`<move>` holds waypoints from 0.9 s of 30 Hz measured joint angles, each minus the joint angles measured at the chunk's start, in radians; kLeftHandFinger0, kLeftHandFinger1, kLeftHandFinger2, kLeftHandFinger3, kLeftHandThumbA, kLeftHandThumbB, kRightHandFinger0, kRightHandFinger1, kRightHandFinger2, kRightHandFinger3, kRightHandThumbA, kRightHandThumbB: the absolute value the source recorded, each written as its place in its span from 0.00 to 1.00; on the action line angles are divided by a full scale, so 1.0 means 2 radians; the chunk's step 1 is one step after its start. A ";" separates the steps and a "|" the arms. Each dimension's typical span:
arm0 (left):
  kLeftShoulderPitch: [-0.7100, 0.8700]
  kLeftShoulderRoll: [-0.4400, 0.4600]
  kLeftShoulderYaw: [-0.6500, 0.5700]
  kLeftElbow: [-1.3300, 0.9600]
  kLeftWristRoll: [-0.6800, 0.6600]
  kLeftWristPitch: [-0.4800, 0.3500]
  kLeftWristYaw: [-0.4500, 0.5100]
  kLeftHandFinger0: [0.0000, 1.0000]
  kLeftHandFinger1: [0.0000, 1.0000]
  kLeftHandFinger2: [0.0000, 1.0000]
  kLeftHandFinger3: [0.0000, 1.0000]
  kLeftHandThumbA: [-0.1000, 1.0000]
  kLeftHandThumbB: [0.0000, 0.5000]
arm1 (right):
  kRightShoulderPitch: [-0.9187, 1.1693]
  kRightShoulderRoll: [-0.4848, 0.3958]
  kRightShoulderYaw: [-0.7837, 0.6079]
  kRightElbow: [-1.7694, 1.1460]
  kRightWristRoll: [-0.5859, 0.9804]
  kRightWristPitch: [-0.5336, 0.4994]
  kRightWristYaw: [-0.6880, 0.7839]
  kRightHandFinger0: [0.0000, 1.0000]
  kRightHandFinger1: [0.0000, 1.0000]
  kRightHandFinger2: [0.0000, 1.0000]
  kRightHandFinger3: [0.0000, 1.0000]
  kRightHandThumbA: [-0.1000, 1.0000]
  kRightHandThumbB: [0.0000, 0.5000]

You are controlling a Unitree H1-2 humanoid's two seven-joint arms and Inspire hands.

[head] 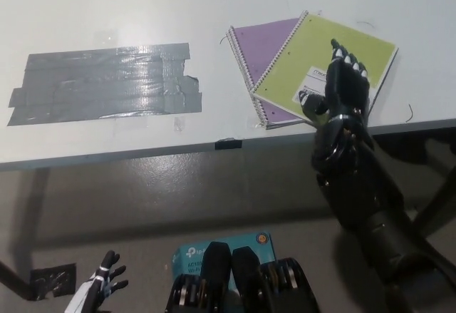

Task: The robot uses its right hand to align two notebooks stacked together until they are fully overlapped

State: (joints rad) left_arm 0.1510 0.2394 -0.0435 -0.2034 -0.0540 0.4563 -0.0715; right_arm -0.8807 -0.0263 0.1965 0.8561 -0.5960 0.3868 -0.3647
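Two spiral notebooks lie stacked near the table's front right edge. The green notebook [329, 53] sits on top, turned askew so the purple notebook [263, 43] shows at the left beneath it. My black right hand [342, 88] is open, fingers spread, over the green cover's near part by the white label. Whether it touches the cover I cannot tell. My white left hand [100, 289] rests low at the bottom left, away from the table, fingers apart.
A wide patch of grey duct tape [107, 83] is stuck on the white table [214, 13] at the left. The table's front edge [142, 155] runs across the middle. A teal box [187, 254] lies on the floor below.
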 measured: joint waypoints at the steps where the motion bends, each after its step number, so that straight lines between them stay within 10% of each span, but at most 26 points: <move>1: 0.000 0.000 0.000 0.000 0.000 0.000 0.000 0.78 0.86 1.00 1.00 1.00 1.00 | 0.001 -0.001 0.000 0.000 0.000 0.001 0.003 1.00 1.00 1.00 1.00 1.00 0.44; 14: -0.005 -0.013 0.003 0.000 -0.001 0.000 0.000 0.81 0.89 1.00 1.00 1.00 1.00 | 0.011 -0.011 0.032 -0.009 0.009 0.025 0.054 1.00 1.00 1.00 1.00 1.00 0.63; 19: -0.006 -0.014 0.003 0.000 -0.001 0.000 0.000 0.67 0.77 1.00 1.00 1.00 1.00 | 0.019 -0.014 0.053 -0.017 0.007 0.025 0.060 1.00 1.00 1.00 1.00 1.00 0.62; 27: -0.007 -0.015 0.010 0.000 -0.001 -0.001 0.000 0.75 0.84 1.00 1.00 1.00 1.00 | 0.033 -0.031 0.090 -0.039 0.001 0.024 0.077 1.00 1.00 1.00 1.00 1.00 0.60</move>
State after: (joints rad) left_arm 0.1379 0.2104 -0.0242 -0.2032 -0.0566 0.4550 -0.0709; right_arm -0.8154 -0.0891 0.3768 0.7779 -0.5939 0.4354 -0.2114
